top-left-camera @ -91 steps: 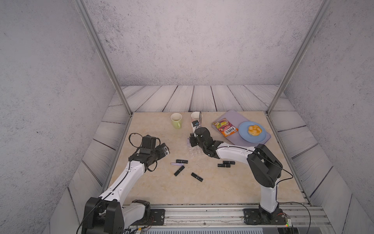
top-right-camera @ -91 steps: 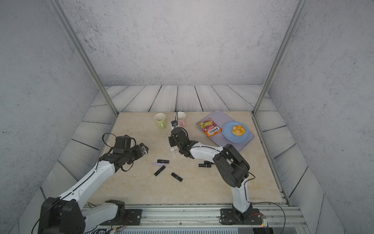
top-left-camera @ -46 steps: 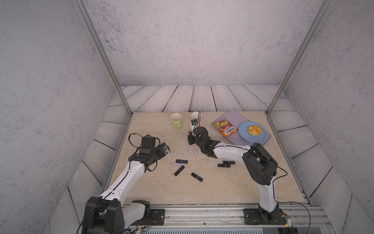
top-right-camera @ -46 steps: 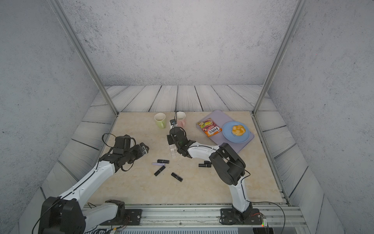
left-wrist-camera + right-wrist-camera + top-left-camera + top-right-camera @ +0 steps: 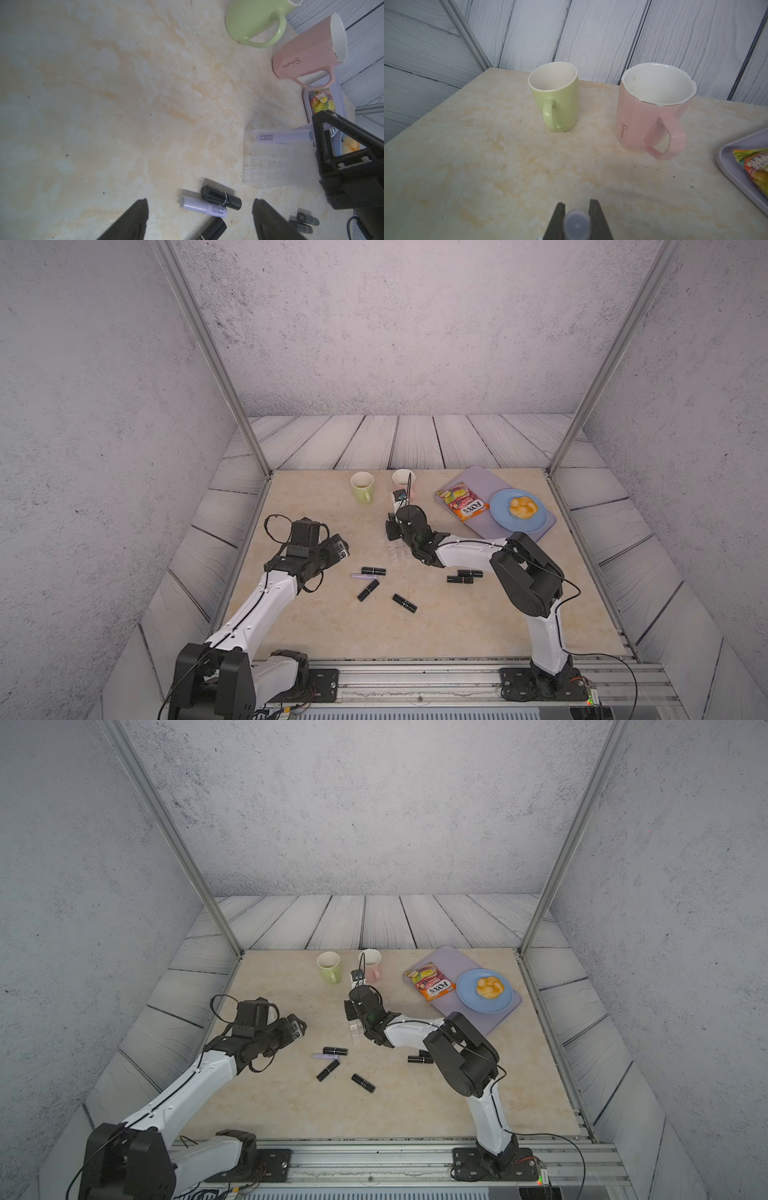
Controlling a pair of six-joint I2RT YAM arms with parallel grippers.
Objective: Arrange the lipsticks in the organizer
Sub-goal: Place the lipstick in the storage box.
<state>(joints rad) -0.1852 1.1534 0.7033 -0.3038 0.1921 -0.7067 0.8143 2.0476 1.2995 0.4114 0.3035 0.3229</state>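
Insertion under way: the right gripper [image 5: 576, 209], clamped on a lilac lipstick [image 5: 575, 225], has edged across to the far cells of the organizer [image 5: 270, 166], the tube seemingly entering one; the left gripper [image 5: 200, 200] gapes wide, empty, over six loose lipsticks [image 5: 372, 571].

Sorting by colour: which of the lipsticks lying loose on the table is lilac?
The loose lilac lipstick, lying between two black lipsticks; the other five loose tubes are all black.
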